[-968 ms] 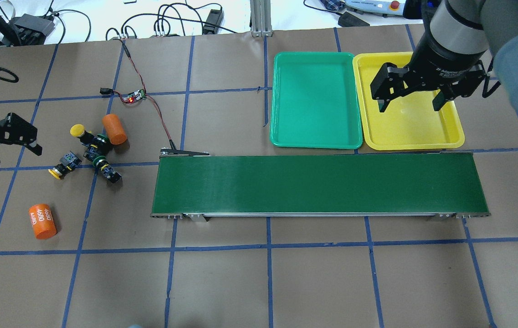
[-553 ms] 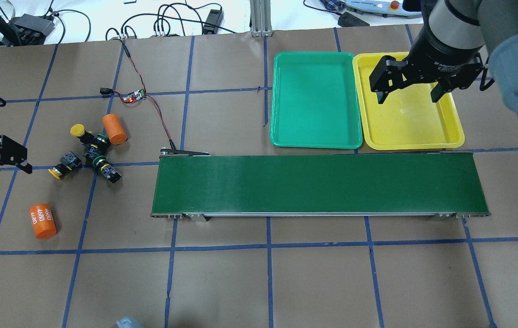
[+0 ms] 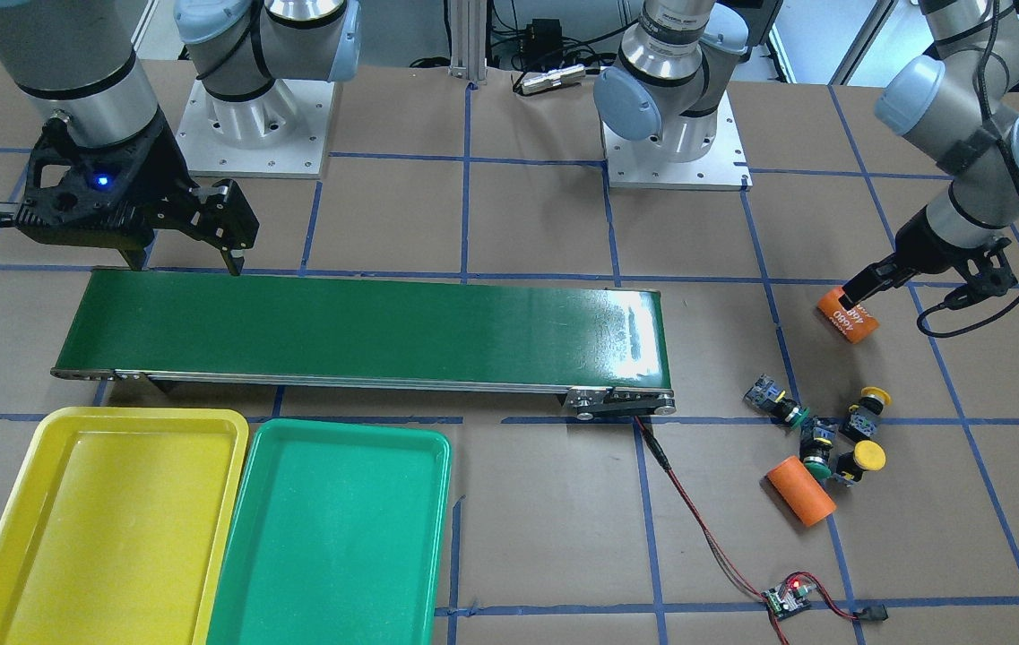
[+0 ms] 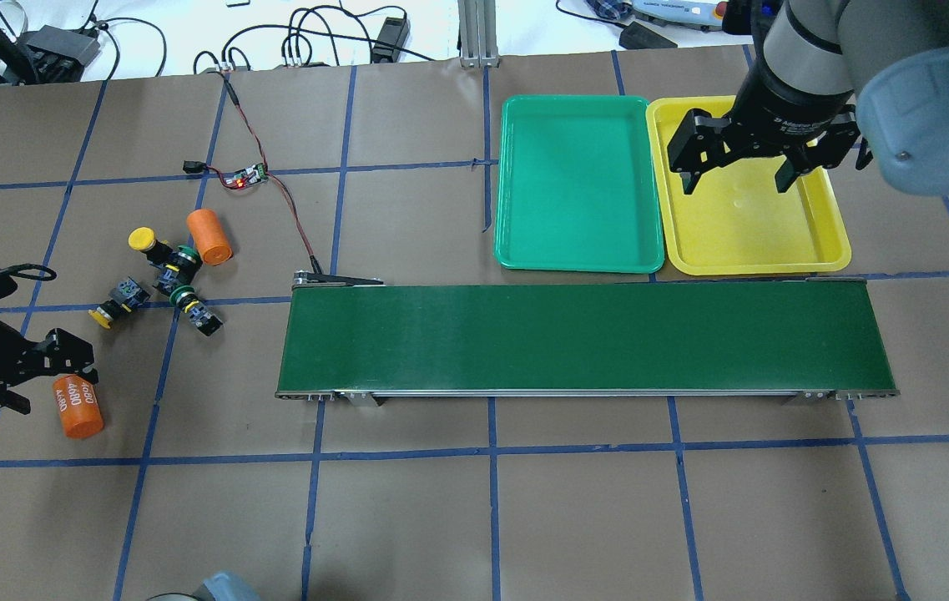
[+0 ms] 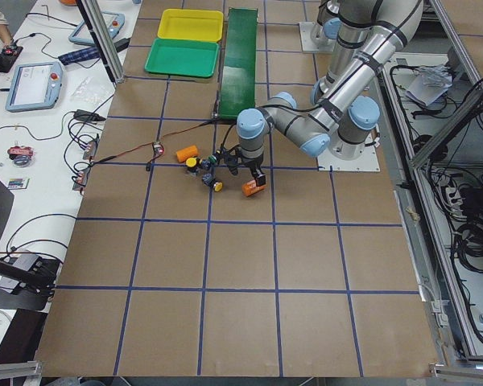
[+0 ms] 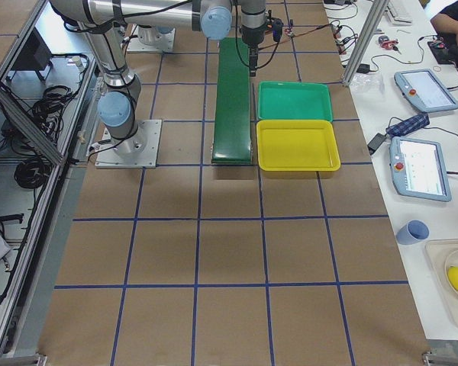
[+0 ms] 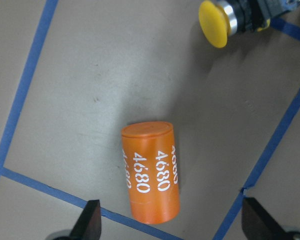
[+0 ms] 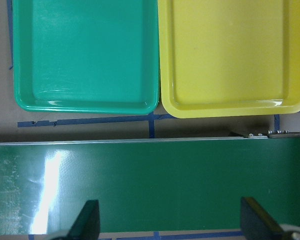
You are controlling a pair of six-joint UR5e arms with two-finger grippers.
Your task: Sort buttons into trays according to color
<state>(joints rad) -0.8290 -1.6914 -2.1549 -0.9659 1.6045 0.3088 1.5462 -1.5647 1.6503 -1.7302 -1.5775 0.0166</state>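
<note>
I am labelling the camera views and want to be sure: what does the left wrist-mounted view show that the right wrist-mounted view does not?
Only the left wrist view: an orange cylinder printed 4680, seen between the open fingers of the left hand, and one yellow button. Only the right wrist view: the green tray, the yellow tray and the conveyor belt, beyond the open right hand. Both: the brown table with blue tape lines.
</note>
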